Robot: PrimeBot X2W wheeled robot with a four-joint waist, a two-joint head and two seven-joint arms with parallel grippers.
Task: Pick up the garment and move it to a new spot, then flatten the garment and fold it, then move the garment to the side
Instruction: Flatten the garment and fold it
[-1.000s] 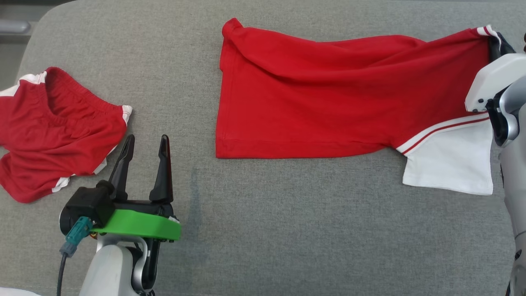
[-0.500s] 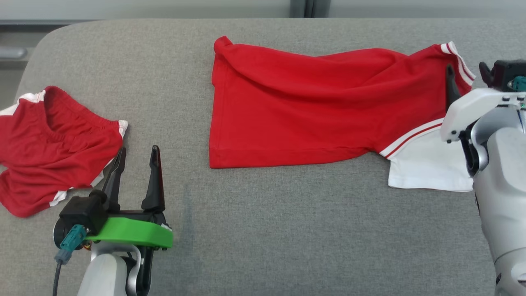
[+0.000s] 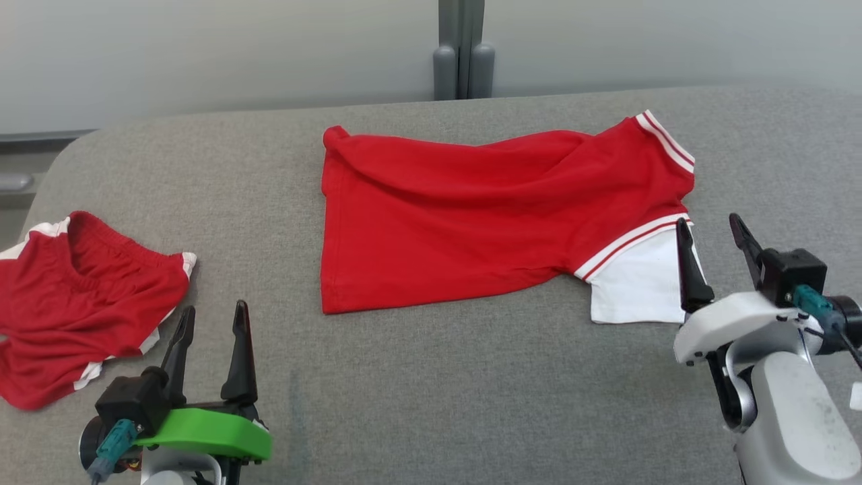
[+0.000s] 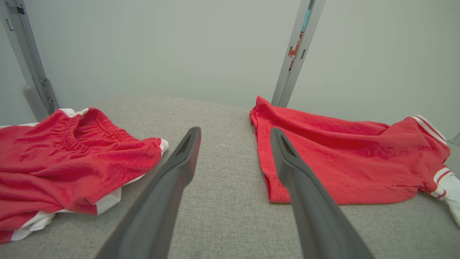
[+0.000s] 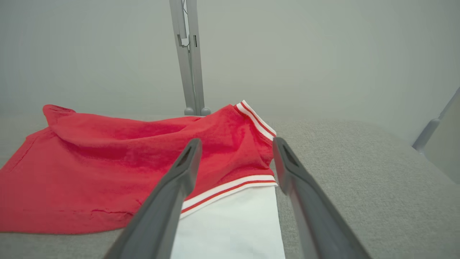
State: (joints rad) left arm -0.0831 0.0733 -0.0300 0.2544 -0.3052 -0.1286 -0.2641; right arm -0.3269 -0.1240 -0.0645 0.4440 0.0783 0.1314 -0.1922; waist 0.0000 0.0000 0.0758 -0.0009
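Observation:
A red garment (image 3: 471, 222) with white sleeves and striped trim lies spread on the grey table, wrinkled along its far edge; it also appears as the garment (image 4: 341, 165) and the garment (image 5: 118, 169) in the wrist views. My right gripper (image 3: 710, 232) stands open just right of the white sleeve (image 3: 630, 286), holding nothing. In its wrist view the right gripper (image 5: 235, 144) has its fingers apart above the sleeve's edge. My left gripper (image 3: 210, 315) is open near the front left, empty, and the left gripper (image 4: 235, 133) points between the two pieces of clothing.
Red shorts (image 3: 74, 303) with white trim lie crumpled at the table's left edge, close to my left fingers. The grey padded table (image 3: 431, 391) has bare room in front. A grey post (image 3: 461, 50) stands behind the far edge against a pale wall.
My right gripper has let go of the garment's far right corner, opened, and drawn back toward me beside the white sleeve. The head camera has tilted up, shifting the whole picture down.

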